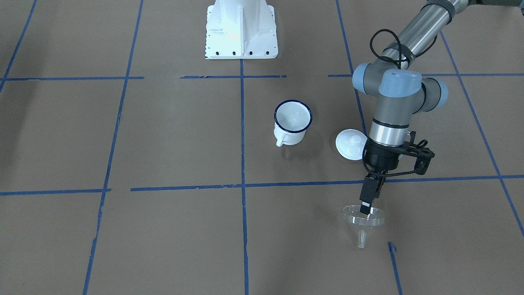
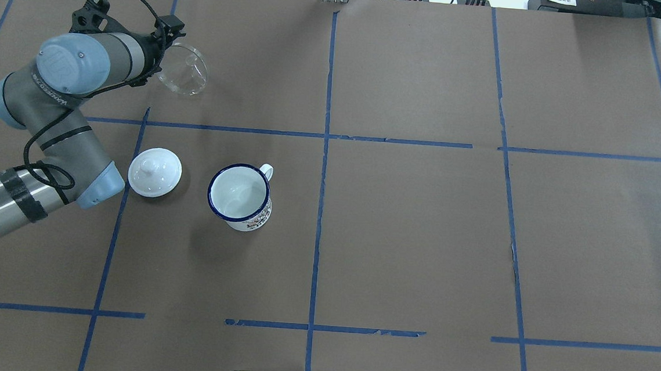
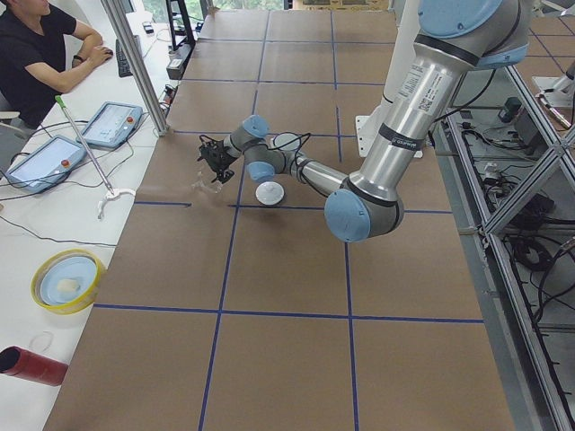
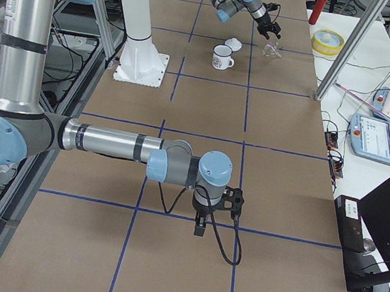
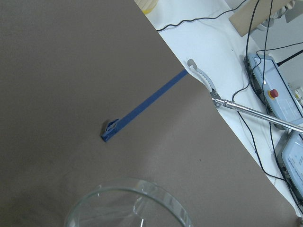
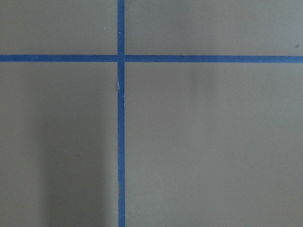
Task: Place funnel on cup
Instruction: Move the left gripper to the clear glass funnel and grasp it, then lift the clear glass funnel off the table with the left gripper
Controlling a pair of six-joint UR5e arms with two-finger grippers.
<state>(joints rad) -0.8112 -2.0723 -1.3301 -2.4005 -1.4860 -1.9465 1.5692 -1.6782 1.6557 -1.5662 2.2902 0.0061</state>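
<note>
The left gripper (image 1: 367,209) is open at the rim of the funnel (image 1: 357,220) — spout down, well apart from the cup (image 1: 291,125).

One funnel (image 1: 363,216), one cup (image 1: 291,122) and one white lid (image 1: 350,144) shared the table (image 1: 163,143) with two robot arms (image 1: 395,102) (image 4: 110,141); one operator (image 3: 31,54) sat alongside.

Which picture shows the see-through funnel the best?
The exterior front-facing view. There the whole funnel shows, wide cone and short spout, with the left end effector open at its rim. Overhead shows only the cone from above; the left wrist view only part of the rim; the side views show it tiny.
</note>
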